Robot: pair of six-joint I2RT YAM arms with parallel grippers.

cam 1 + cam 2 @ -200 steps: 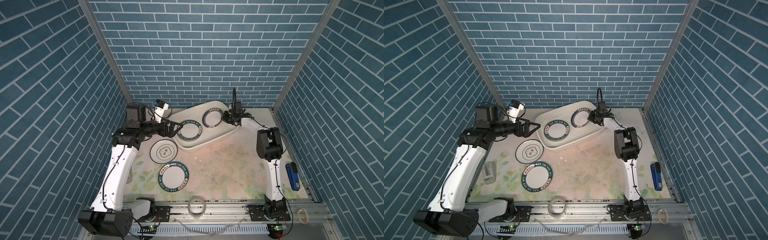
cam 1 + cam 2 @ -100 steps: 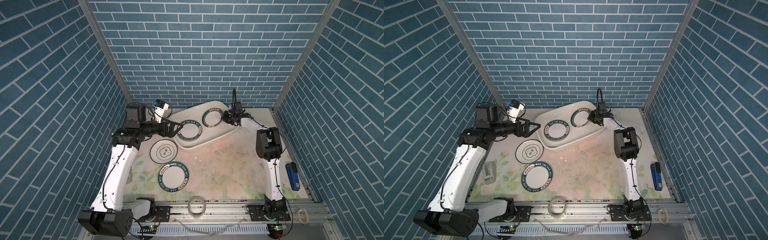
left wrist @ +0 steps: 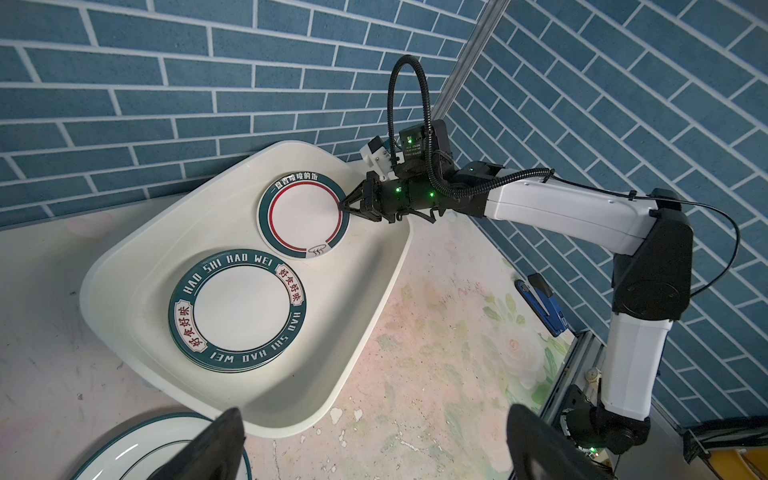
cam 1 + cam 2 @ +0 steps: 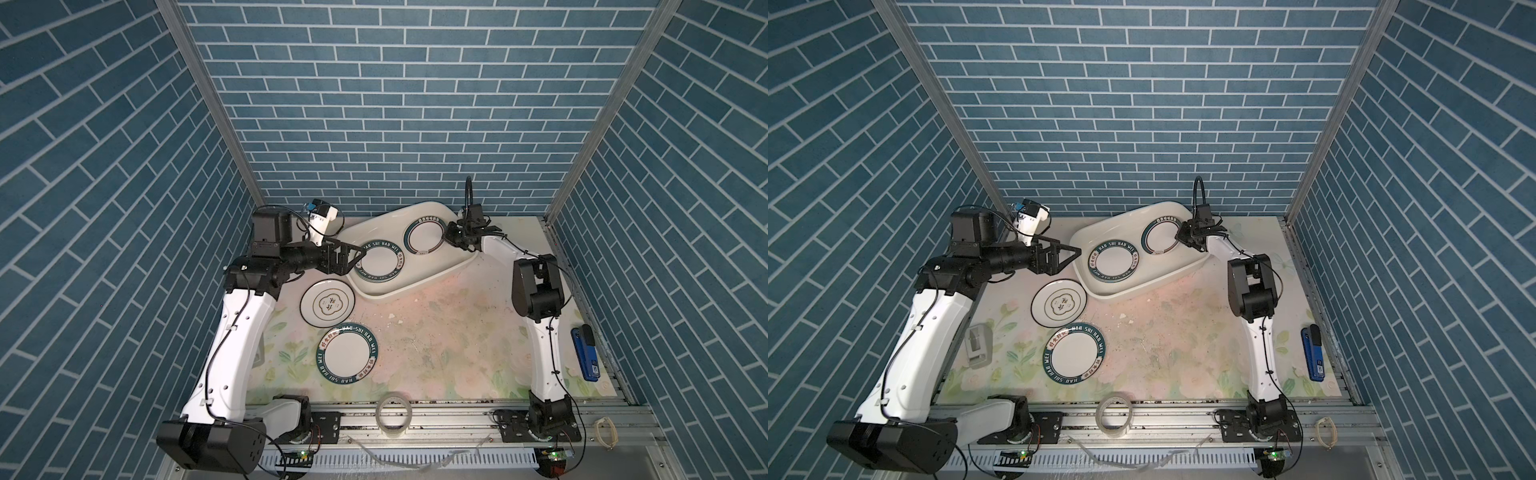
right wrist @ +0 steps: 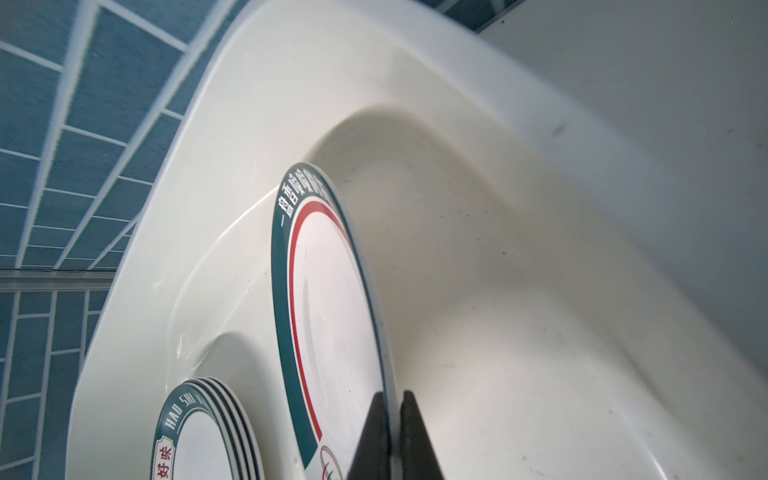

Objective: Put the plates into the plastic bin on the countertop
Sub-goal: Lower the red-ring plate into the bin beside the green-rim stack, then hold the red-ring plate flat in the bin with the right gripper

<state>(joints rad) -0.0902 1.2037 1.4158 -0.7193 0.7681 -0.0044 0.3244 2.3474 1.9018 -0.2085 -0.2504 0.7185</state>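
Rail [image 4: 453,413] at the near edge carries a clear tape roll [image 4: 394,419]. Beyond it, on the flowered countertop [image 4: 457,332], a green-rimmed lettered plate [image 4: 348,360] lies flat, left of centre, with a blue stapler [image 4: 585,352] well apart at the right edge. Just farther and slightly left lies a flower-emblem plate [image 4: 328,306], close to the near left corner of the white plastic bin [image 4: 415,286]. The left gripper [image 4: 355,255] hovers beside that corner, jaws spread wide and empty. Inside the bin, a stack of lettered plates [image 4: 380,261] fills the left half. At the far right end the right gripper [image 3: 343,205] is clamped on the rim of the red-ringed plate [image 3: 301,216], which sits within the bin.
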